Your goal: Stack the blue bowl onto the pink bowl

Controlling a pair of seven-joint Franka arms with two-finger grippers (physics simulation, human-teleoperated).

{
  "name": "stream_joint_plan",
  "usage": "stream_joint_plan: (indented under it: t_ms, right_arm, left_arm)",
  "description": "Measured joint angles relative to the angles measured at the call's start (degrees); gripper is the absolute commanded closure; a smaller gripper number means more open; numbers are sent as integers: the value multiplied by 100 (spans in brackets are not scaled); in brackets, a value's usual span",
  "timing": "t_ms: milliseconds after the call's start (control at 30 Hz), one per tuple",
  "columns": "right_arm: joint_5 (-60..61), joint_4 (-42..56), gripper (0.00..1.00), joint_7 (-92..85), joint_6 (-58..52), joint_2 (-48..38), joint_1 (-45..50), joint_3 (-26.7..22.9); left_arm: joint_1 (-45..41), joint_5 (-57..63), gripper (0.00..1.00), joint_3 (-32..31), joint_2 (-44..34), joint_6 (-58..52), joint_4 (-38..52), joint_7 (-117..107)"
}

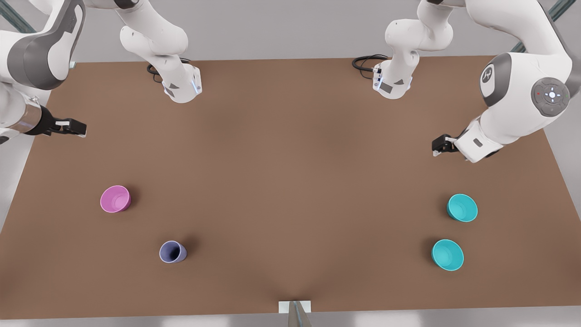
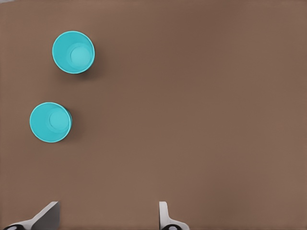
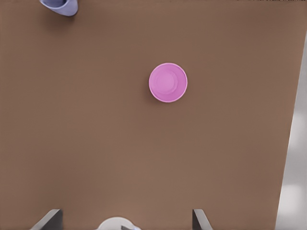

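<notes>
On the table (image 1: 290,159), pink bowl (image 1: 115,199) and blue bowl (image 1: 462,207) stand upright, well apart.
Left gripper (image 1: 439,145) and right gripper (image 1: 72,128) hover, fingers apart.

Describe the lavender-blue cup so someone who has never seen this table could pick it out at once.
Start from the brown table and go to the half on the front view's left, where the pink bowl stands. The lavender-blue cup sits apart from it, nearer the table's front edge. It is narrower than the bowls and the only purple-blue thing; both teal bowls stand across the table.
</notes>
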Motion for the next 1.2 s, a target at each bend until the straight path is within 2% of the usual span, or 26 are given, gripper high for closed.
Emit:
stream_joint_plan:
  t_ms: [133,233,367,467,633,767,900,1033,1200]
  right_arm:
    - [3,40,0,-31,29,208,-5,-10]
    - [13,273,0,-60,49,1168,-147,-87]
    - [77,286,0,-159,553,2213,-899,-89]
    - [211,162,0,-292,1095,2621,-1224,-67]
    - [467,-368,0,-607,2342,2828,-1487,-63]
    - [792,-1649,0,-809,3584,2474,-1659,-56]
    - [929,-2482,0,-969,4898,2436,-1790,-50]
    - [972,-2761,0,-1095,5855,2534,-1897,-38]
    - [994,-2895,0,-1216,6436,2710,-1932,-37]
  left_arm:
    - [3,-15,0,-4,34,-69,69,11]
    - [-16,-33,0,31,64,-108,174,25]
    - [51,-55,0,104,168,-175,229,48]
    - [41,-37,0,108,209,-222,235,63]
    - [9,-30,0,154,180,-333,366,69]
    - [59,-73,0,289,189,-573,689,82]
    - [-57,-152,0,264,350,-681,777,82]
    - [-33,-180,0,333,473,-712,938,51]
    - [-20,-168,0,346,487,-736,961,-33]
